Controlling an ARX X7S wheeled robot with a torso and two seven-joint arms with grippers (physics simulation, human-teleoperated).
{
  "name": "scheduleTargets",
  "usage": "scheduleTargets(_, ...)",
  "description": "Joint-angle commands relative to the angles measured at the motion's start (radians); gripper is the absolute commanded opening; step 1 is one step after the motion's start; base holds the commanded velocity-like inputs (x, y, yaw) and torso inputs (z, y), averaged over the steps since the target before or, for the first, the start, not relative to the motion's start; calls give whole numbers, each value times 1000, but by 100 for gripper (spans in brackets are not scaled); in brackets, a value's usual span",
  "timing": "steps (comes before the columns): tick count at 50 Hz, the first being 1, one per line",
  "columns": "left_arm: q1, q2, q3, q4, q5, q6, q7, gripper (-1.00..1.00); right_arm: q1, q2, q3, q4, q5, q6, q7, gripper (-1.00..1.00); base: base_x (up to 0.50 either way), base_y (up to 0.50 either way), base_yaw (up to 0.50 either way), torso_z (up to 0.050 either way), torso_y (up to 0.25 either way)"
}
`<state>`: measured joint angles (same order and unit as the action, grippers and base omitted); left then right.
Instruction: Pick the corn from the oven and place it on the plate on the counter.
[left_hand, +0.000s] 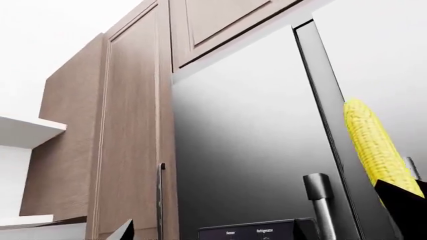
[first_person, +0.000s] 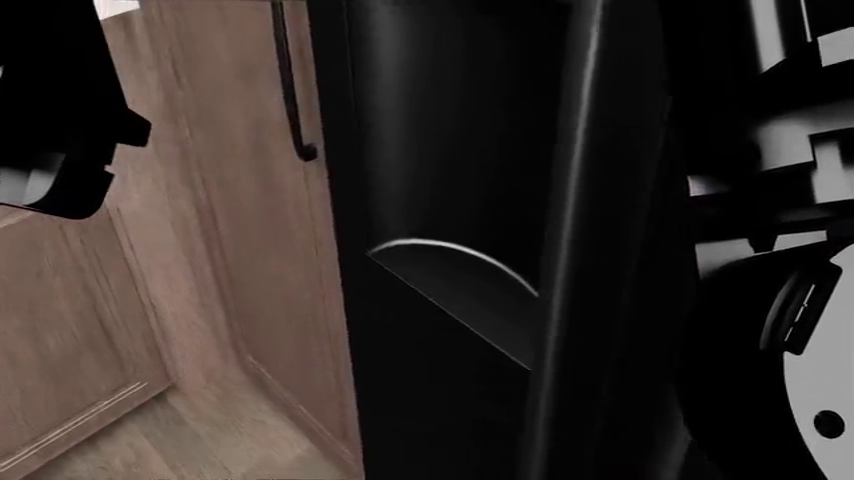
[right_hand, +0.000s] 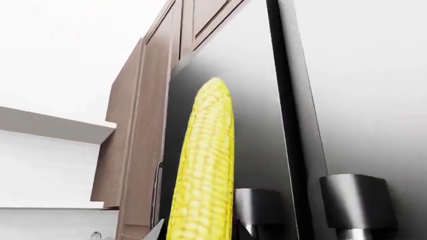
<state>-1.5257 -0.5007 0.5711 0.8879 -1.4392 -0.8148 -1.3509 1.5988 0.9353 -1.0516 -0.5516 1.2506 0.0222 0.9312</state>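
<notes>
The corn (right_hand: 203, 170), a bright yellow cob, stands upright between the fingers of my right gripper (right_hand: 200, 234), which is shut on its lower end. It also shows in the left wrist view (left_hand: 373, 145), held by a black finger (left_hand: 403, 205) of the right gripper. My left gripper (left_hand: 213, 236) is open and empty; only its two dark fingertips show. Both grippers are held up in front of a steel fridge. The oven, the plate and the counter are out of view.
A tall stainless fridge (left_hand: 253, 140) with bar handles (left_hand: 320, 200) and a dispenser panel (left_hand: 257, 231) fills the space ahead. Brown wood cabinets (left_hand: 127, 125) stand beside and above it. In the head view, the dark fridge front (first_person: 454, 200) and a wood floor (first_person: 200, 430) show.
</notes>
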Motion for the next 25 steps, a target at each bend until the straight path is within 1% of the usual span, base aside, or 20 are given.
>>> scheduleTargets(1, 1, 3, 6, 0, 5, 2, 2, 100, -8, 2, 7, -1, -14, 2, -3, -100, 56, 54, 500, 0, 0)
scheduleTargets(25, 2, 0, 9, 5, 2, 7, -8, 100, -17, 2, 17, -2, -9, 0, 1, -100, 56, 63, 500, 0, 0)
